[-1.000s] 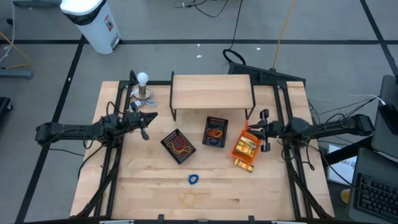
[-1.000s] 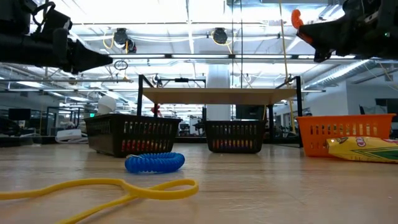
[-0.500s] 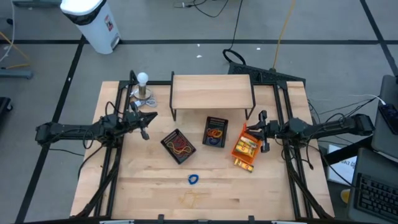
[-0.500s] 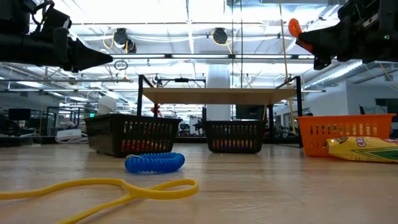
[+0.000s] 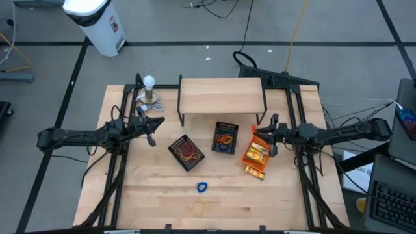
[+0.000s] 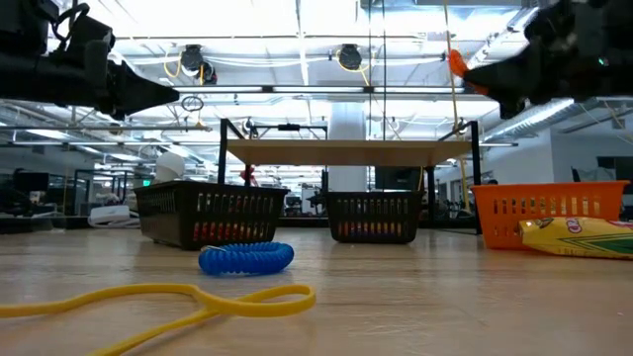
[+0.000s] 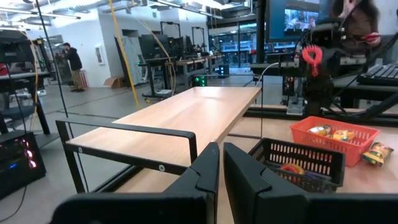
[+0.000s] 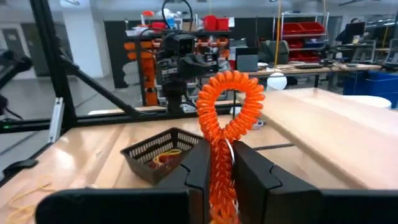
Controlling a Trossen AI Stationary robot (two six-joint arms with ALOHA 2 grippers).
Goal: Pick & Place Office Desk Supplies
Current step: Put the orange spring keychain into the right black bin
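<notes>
My right gripper [image 5: 265, 132] is shut on an orange coiled loop [image 8: 227, 102], high above the far end of the orange tray [image 5: 257, 153]. The loop also shows in the low view as an orange coiled loop [image 6: 456, 62] at the fingertips. A blue coiled loop [image 5: 202, 188] and a yellow loop [image 6: 188, 297] lie flat on the table near its front. A yellow packet [image 5: 255, 171] lies against the tray's near end. My left gripper [image 5: 153, 129] hangs shut and empty over the table's left side, fingers level. My right gripper pinches the orange loop by its lower strands [image 8: 219, 163] between its two fingers [image 8: 198, 163]. The fingers lie about level and point toward the table's left. The rest of the loop stands out past the fingertips, lifted clear of tray and table.
Two black mesh trays [image 5: 186, 153] [image 5: 225, 138] with bands inside stand mid-table. A wooden shelf [image 5: 221, 96] spans the back. A white ball on a stand [image 5: 149, 84] is at the far left. People show in the room behind.
My right gripper has rolled and tipped a little while keeping its place above the orange tray. It stays shut on the orange loop, whose free end has swung slightly toward the table's left.
</notes>
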